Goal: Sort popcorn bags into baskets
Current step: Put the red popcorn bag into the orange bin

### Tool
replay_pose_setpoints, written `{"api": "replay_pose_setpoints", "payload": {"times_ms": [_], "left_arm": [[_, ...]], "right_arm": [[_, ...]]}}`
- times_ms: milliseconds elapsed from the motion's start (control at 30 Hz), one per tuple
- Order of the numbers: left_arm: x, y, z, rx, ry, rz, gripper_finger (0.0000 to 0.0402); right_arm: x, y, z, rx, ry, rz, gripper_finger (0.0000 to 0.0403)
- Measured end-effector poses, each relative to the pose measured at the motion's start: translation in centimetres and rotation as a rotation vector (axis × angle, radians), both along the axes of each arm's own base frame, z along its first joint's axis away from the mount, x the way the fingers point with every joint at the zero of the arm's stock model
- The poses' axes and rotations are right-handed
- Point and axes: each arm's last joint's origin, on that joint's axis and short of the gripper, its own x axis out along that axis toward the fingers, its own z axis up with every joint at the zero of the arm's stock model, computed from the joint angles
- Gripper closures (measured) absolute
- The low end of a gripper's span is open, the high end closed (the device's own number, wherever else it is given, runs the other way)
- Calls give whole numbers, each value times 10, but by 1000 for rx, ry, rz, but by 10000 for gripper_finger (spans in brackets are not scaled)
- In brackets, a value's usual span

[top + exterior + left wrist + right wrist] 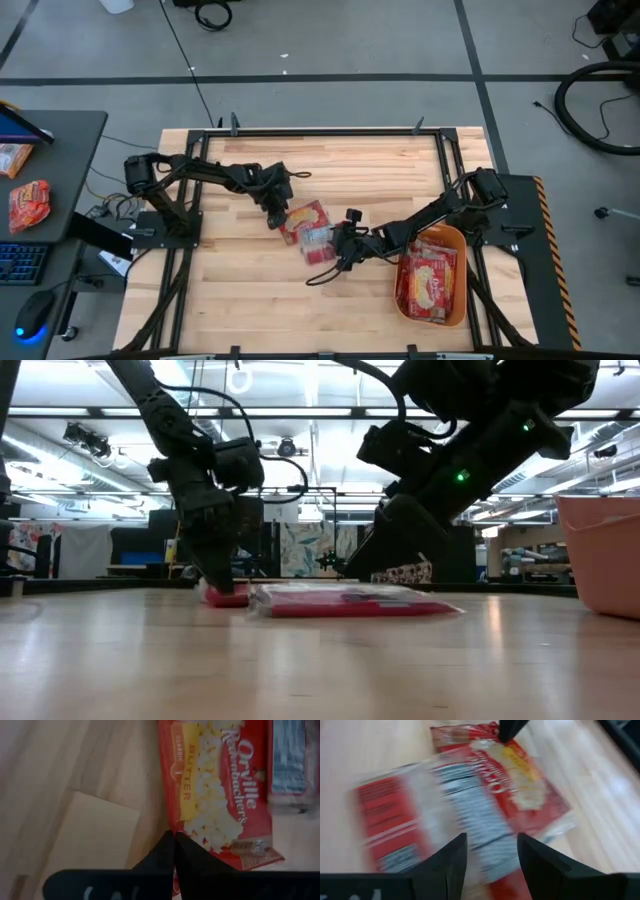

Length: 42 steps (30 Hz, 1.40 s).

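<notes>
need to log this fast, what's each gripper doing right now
left gripper: shut on the edge of a flat red butter popcorn bag.
right gripper: open, over the upper red-and-white popcorn bag.

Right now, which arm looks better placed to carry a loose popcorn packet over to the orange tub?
Probably the right. Its open pincer hovers over the loose bags, with the orange tub on its side. The left pincer, shut at a bag's edge, sits farther away.

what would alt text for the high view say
Seen from above, two dark robot arms meet over two overlapping popcorn bags mid-table: the left gripper at their edge, the right gripper open beside them. An orange basket holding more bags sits to the right on the wooden table.
</notes>
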Motion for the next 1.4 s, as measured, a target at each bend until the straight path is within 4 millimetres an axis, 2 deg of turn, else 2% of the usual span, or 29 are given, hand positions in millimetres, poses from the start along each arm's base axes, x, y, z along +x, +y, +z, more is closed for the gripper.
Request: {"api": "replay_pose_setpoints", "payload": {"times_ms": [267, 433, 567, 733, 833, 1033, 1233, 1400], "left_arm": [[-2, -21, 28, 130, -43, -48, 398], [-3, -38, 41, 225, -81, -123, 399], [-2, -53, 49, 346, -109, -215, 400], [-1, -69, 52, 461, -97, -250, 400], [2, -81, 58, 532, -94, -270, 400], [10, -105, 76, 685, -107, -293, 399], [13, -124, 90, 787, -127, -295, 399], [12, -135, 95, 885, -140, -279, 398]], "right_arm": [[2, 11, 8, -26, -96, -2, 225], [11, 15, 20, 2, -183, 106, 225], [22, 8, 32, -8, -170, 114, 223], [34, 0, 56, -39, -96, 81, 214], [41, -11, 67, 10, -46, 49, 209], [49, -41, 78, 121, 35, -6, 208], [51, -42, 85, 126, 44, 50, 208], [49, -39, 82, 221, 86, 130, 218]]}}
